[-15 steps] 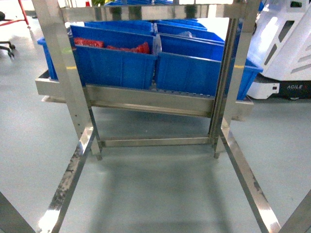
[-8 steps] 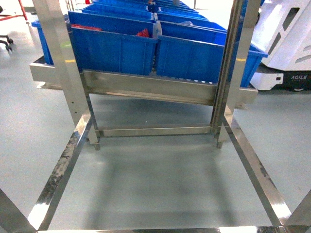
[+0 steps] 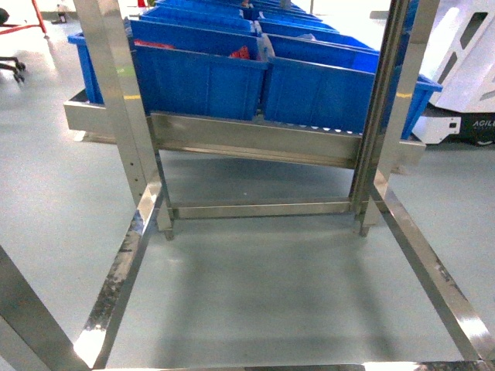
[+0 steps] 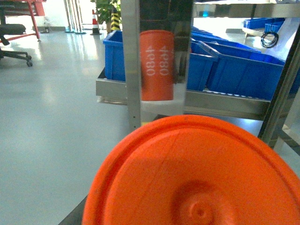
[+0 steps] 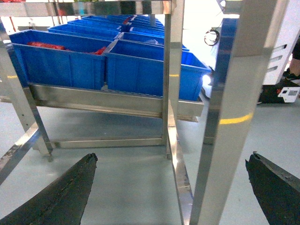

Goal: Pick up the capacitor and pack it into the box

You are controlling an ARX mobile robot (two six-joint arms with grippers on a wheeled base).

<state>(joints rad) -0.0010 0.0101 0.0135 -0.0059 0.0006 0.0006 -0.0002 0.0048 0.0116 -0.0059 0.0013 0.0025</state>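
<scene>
Between the steel rack (image 3: 128, 139) legs bare floor (image 3: 255, 301) opens; blue bins (image 3: 201, 77) have shifted right; our right hand (image 5: 171, 187) gapes empty, left hand's grip unreadable behind an orange capacitor (image 4: 157, 65).

Bright overhead light glares off the steel frame (image 3: 124, 147); the near orange disc (image 4: 197, 173) blurs.

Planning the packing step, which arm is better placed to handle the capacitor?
Likely left: the orange capacitor sits right before its wrist camera; the right gripper is open and empty.

1 orange capacitor (image 4: 157, 65), 1 rack (image 3: 255, 143).
</scene>
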